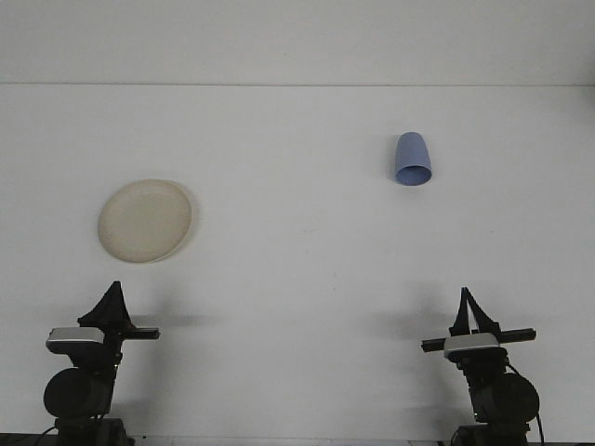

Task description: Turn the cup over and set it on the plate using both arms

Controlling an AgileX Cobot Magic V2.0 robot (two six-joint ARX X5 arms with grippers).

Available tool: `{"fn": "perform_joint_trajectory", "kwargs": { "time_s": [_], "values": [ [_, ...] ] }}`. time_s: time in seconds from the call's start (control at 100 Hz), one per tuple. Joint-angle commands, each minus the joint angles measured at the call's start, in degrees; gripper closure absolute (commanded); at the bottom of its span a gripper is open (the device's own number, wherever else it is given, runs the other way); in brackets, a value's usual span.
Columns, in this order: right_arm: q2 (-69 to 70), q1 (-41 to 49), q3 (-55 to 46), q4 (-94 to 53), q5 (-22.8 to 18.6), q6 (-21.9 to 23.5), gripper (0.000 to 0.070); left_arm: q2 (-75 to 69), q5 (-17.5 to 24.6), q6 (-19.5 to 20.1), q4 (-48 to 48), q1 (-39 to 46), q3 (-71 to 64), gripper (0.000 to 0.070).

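Observation:
A light blue plastic cup (412, 160) lies alone on its side right of centre toward the back of the white table, its wider end nearest me and its mouth facing me. At the left lies a round cream plate (145, 220) with nothing on it. My left gripper (115, 287) sits low at the near left, just in front of the plate, its dark fingers meeting in a point and holding nothing. At the near right, well short of the cup, my right gripper (463, 293) looks the same, tips together and holding nothing.
The white table (297, 279) runs back to a pale wall. Only the plate and the cup lie on it. Both arm bases with their wrist cameras stand at the near edge.

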Motion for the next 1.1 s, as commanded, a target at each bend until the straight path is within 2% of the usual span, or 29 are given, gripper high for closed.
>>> {"fn": "perform_joint_trajectory", "kwargs": {
  "time_s": [0.0,0.72,0.84,1.0,1.09],
  "values": [
    [-0.04,-0.09,-0.11,0.66,-0.02,-0.07,0.07,-0.11,-0.31,-0.13,0.61,0.04,-1.11,0.0688],
    [-0.04,-0.09,-0.11,0.92,-0.24,0.74,0.07,-0.11,-0.33,-0.13,0.61,0.04,-1.11,0.0688],
    [-0.04,-0.04,-0.11,1.62,-0.24,5.44,0.07,-0.11,-0.33,-0.13,0.61,0.04,-1.11,0.0688],
    [-0.04,-0.04,-0.11,3.32,-0.44,15.32,0.07,-0.11,-0.33,-0.13,0.61,0.04,-1.11,0.0688],
    [-0.04,-0.04,-0.11,3.72,-0.24,17.59,0.07,-0.11,-0.31,-0.13,0.61,0.04,-1.11,0.0688]
  ]
}}
